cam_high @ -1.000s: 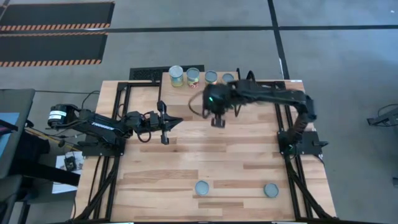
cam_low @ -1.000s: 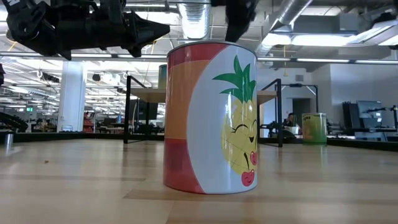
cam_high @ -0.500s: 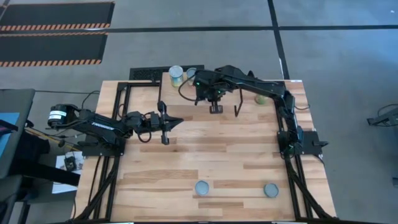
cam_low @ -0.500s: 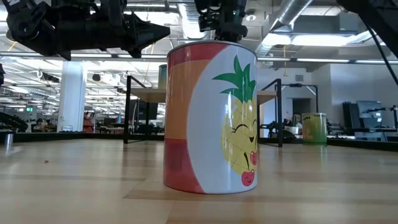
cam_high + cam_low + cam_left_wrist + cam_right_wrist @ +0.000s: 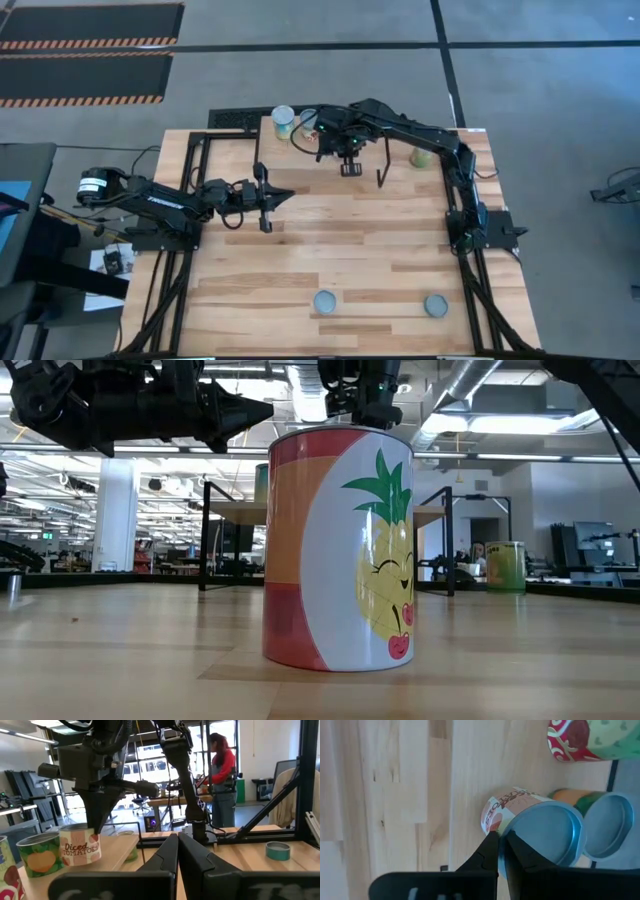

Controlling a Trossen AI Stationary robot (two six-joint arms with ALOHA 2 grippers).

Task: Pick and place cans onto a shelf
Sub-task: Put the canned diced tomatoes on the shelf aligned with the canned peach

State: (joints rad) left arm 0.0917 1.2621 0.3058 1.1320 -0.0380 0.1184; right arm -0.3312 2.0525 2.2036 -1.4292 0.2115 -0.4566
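My right gripper (image 5: 95, 826) reaches over the light-wood shelf (image 5: 119, 854) at the table's far edge (image 5: 349, 167) and points down, shut on a "Diced Tomatoes" can (image 5: 80, 847). Other cans stand on the shelf: a yellow-green one (image 5: 283, 122) and a red-and-green one (image 5: 580, 740). Two cans stand on their bases near the table's front edge (image 5: 325, 301) (image 5: 436, 305); the pineapple can (image 5: 340, 545) fills the low view. My left gripper (image 5: 268, 205) is shut and empty above the table's left middle. My right gripper comes from above, fingers pointing down, shut at one side of the can's top rim (image 5: 509, 831). One finger (image 5: 487, 845) lies over the label wall, the other over the lid. The can sits slightly tilted below the fingers; whether its base touches the shelf, I cannot tell.
A green can (image 5: 420, 157) stands right of the right arm near the far edge. A low teal tin (image 5: 277, 851) lies on the table's right side. A person in red (image 5: 222, 765) stands in the room beyond the table.
My right gripper has gone from above the table's far middle toward the far edge, over the shelf. In the last half second it has hardly moved.
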